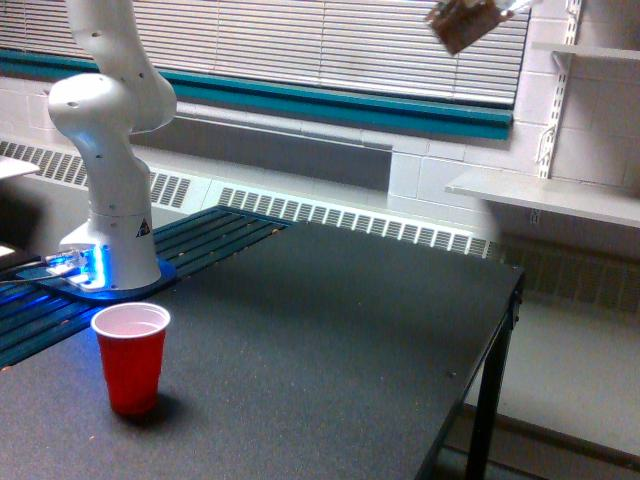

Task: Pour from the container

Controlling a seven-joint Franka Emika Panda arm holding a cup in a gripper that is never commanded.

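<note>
Up at the top edge, before the window blinds (300, 40), the container (462, 22) hangs tilted, brown crumbs showing through its wall. Its claw is out of sight. Far below on the black table (330, 340), near the arm's base (110, 270), stands a red cup (131, 356).

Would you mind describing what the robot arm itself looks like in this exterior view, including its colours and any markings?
The arm is glossy white, built of rounded tubular segments with a bulbous joint above a column. A small triangular warning sticker sits low on the column. The base glows blue, with cables running off toward the exterior view's left. The gripper is out of frame.
</note>
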